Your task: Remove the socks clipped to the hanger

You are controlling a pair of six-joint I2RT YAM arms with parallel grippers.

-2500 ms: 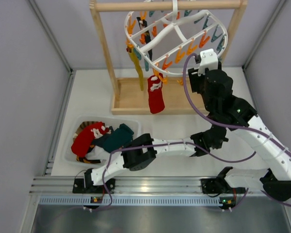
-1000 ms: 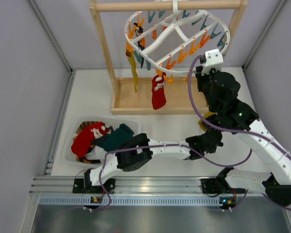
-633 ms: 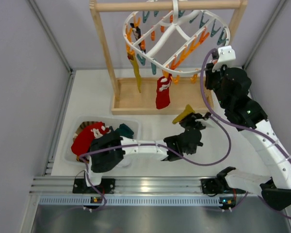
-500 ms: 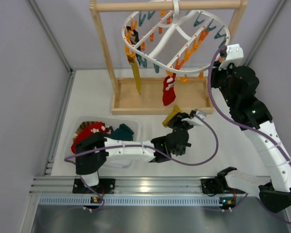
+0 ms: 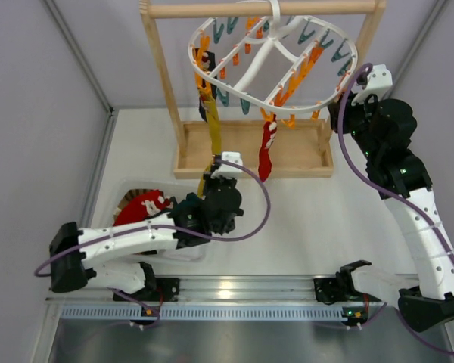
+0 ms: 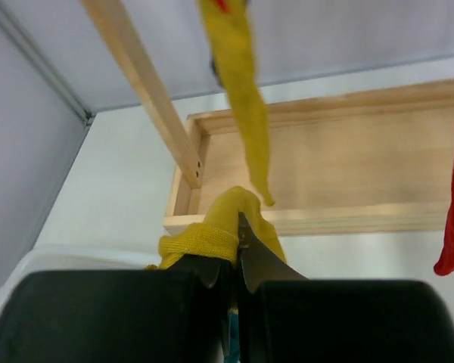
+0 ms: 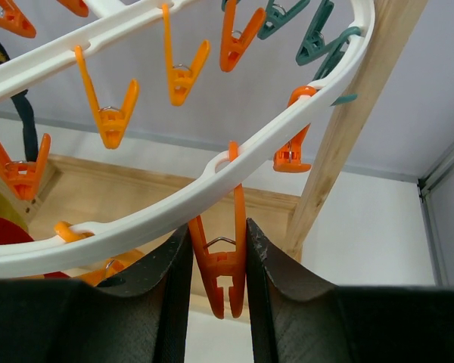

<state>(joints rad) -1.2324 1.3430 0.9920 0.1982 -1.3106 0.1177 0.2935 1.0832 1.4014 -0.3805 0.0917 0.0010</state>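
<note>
Left gripper (image 6: 236, 249) – jaws shut on a pulled-off yellow sock (image 6: 204, 238) – hovers just right of the bin (image 5: 136, 184); dropping it in seems next. Right gripper (image 7: 218, 242) pinches an orange clip (image 7: 219, 265) on the hanger's (image 7: 174, 200) right rim – a red sock (image 5: 267, 155) and a mustard sock (image 5: 214, 132) hang clipped.

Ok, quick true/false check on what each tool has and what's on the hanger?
1. The left tool grips a mustard yellow sock. True.
2. The right tool is closed on a teal clip. False: an orange clip sits between its fingers.
3. A red sock hangs from the hanger. True.
4. No yellow sock is clipped up. False: a hanging yellow sock dangles above the rack base.
</note>
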